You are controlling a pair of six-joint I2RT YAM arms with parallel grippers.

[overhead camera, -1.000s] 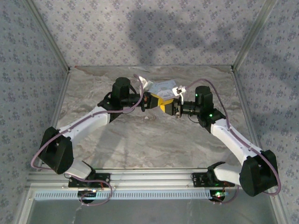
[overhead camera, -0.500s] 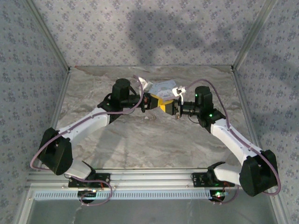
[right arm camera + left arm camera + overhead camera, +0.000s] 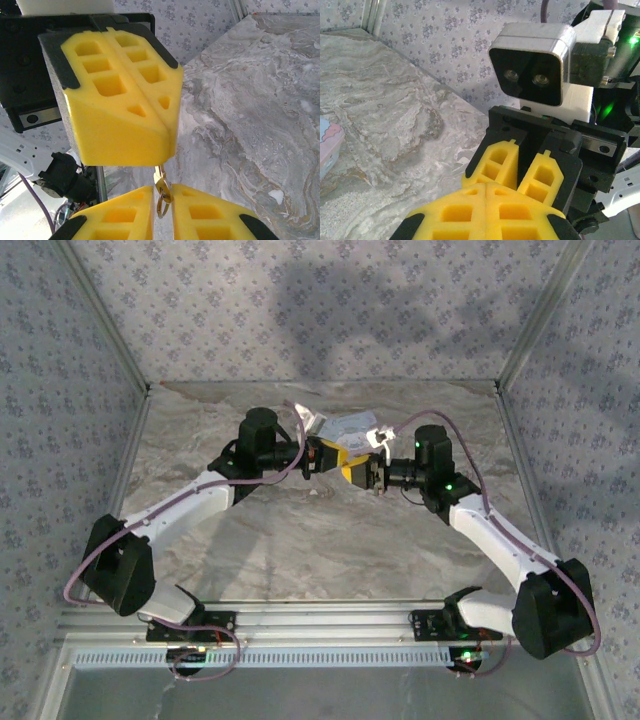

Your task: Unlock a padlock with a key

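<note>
Both white-and-black arms reach inward over the table's far middle, wrists level, tips meeting. The left yellow foam-padded gripper point(image 3: 150, 117) has its fingers pressed together; the right yellow foam-padded gripper point(image 3: 161, 202) is part open around a small brass-coloured piece.

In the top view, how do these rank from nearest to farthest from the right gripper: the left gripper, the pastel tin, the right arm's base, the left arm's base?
1. left gripper: tip to tip with the right gripper, on its left.
2. pastel tin: just behind, toward the back wall.
3. right arm's base: near edge, right side.
4. left arm's base: near edge, left side.
</note>
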